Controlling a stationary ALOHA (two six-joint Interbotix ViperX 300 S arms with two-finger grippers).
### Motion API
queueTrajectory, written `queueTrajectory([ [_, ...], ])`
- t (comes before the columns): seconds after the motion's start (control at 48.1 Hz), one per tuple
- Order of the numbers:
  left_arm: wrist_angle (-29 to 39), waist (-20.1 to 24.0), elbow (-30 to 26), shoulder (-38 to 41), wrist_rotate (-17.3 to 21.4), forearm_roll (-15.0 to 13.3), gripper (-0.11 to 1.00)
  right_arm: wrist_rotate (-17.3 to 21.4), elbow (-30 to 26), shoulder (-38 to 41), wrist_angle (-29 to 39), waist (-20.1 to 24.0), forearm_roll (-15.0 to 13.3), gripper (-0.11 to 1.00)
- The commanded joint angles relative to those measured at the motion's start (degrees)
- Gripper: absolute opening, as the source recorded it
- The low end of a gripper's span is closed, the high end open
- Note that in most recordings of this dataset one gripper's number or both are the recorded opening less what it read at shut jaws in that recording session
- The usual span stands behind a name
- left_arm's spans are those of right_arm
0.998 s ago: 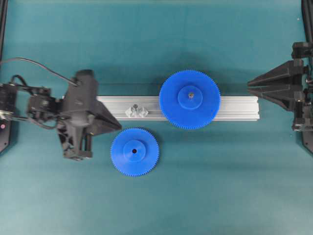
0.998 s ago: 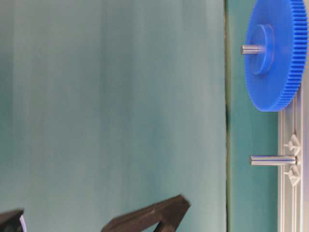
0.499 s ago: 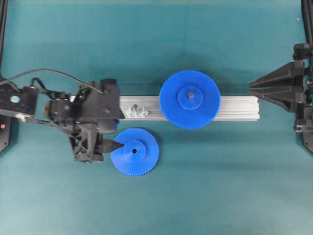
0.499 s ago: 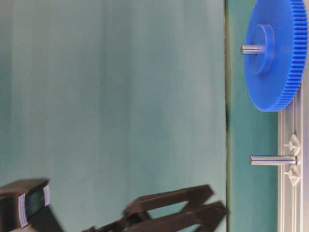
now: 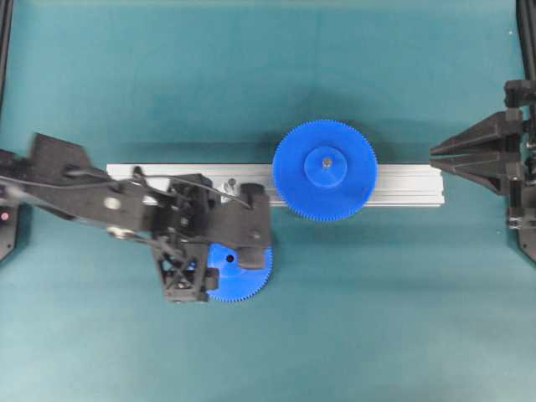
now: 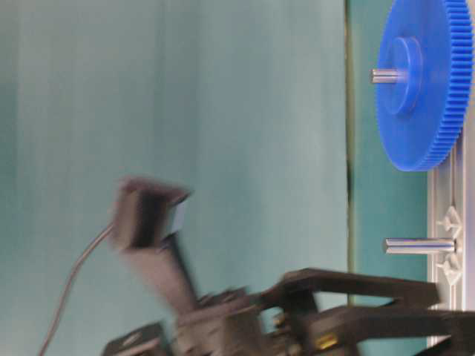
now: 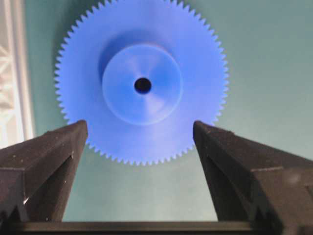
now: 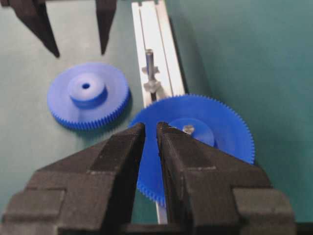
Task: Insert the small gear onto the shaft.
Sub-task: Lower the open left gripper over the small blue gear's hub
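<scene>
Teal mat: small gear lying flat, ungrasped; shaft bare on bar. Left gripper wide open above gear; right gripper nearly closed, empty. Pickup and insertion remain.

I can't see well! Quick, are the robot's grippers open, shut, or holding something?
Left gripper: open, above the small blue plastic toothed gear, holding nothing.
Right gripper: nearly shut, holding nothing.

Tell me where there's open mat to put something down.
Open teal mat runs behind the long ribbed aluminium bar, and in front of it from the small blue toothed gear across to the right gripper. Crowded: the left gripper over that gear, the thin grey metal shaft, and the large blue gear.
</scene>
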Motion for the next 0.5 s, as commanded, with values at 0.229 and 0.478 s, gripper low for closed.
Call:
queueTrajectory([
  [0.229,0.7,-0.1,-3.4,2.2,0.2,0.2,0.87,0.5,-0.3,-2.2,1.8,0.1,0.4,0.28],
  [0.478,0.5,-0.1,-3.8,3.9,0.0,0.2,0.87,0.9,0.7,-2.4,3.4,0.1,0.4,0.28],
])
